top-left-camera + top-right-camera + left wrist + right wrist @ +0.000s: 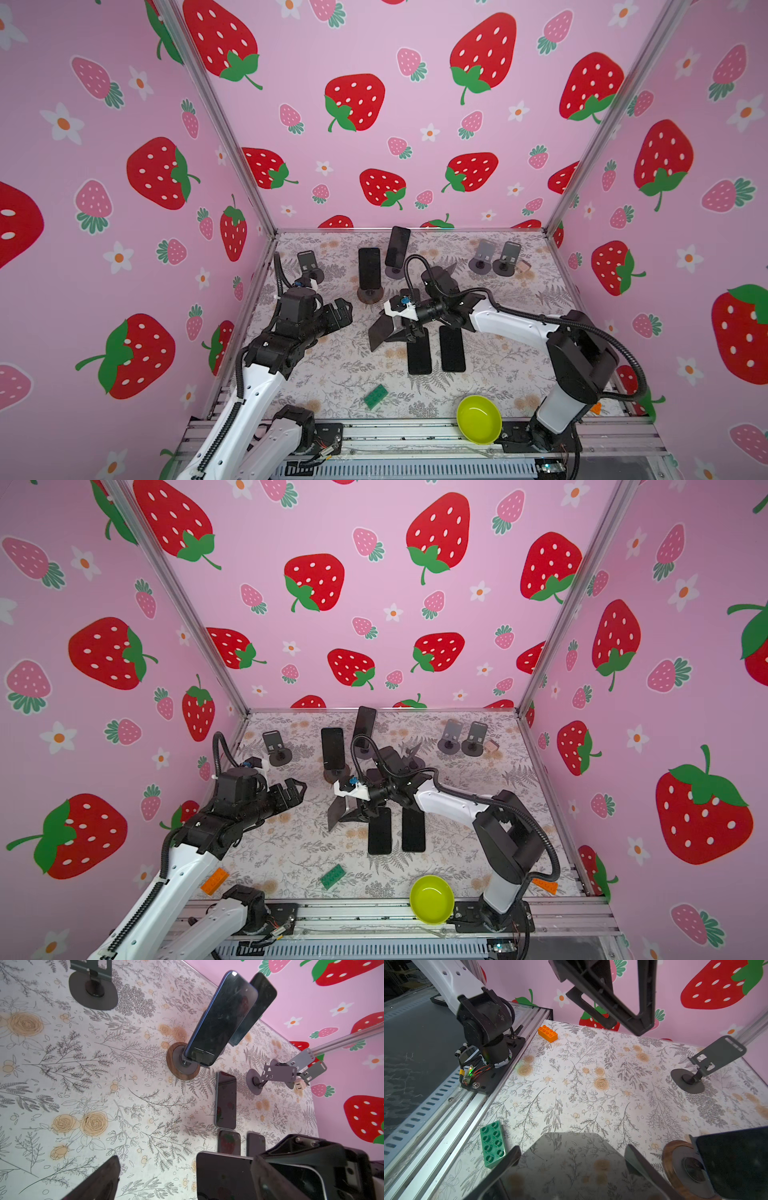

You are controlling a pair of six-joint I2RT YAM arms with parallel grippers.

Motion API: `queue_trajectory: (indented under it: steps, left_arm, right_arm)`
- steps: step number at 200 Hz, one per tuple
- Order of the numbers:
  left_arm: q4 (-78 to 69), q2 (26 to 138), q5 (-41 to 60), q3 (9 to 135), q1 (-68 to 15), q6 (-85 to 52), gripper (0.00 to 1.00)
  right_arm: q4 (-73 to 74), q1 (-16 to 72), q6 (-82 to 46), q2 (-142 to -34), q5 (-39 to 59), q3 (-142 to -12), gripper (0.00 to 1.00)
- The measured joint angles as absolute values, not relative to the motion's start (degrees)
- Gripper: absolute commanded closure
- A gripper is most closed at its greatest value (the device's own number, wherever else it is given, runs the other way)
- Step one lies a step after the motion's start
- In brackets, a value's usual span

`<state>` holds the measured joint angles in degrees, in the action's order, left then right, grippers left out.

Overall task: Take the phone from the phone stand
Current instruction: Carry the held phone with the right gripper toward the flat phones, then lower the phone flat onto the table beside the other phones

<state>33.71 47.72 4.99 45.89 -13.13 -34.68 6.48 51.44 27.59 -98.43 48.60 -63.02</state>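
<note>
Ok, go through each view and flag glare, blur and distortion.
In both top views the wide-angle lens splays the walls outward; light is even. In the left wrist view the propped phone shows smudges and faint reflections, the near fingers blur. In the right wrist view the held phone mirrors the floral table.

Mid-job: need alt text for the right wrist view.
The right tool grips a dark phone whose screen mirrors the floral table. A green brick and an orange brick lie near the rail; an empty grey stand sits farther off.
</note>
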Motion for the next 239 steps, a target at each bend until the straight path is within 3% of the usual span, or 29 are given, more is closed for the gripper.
queue_trajectory:
  steps: [115,239]
  left_arm:
    - [30.3,51.4,5.0,40.1,-11.9,-36.7,0.01]
    - [24.8,55.1,7.5,38.8,-11.8,-38.5,0.01]
  right_arm:
    - [32.1,59.7,10.5,-105.3,38.6,-53.2,0.31]
    - [45.1,60.6,6.9,-109.4,36.6,-48.4,0.27]
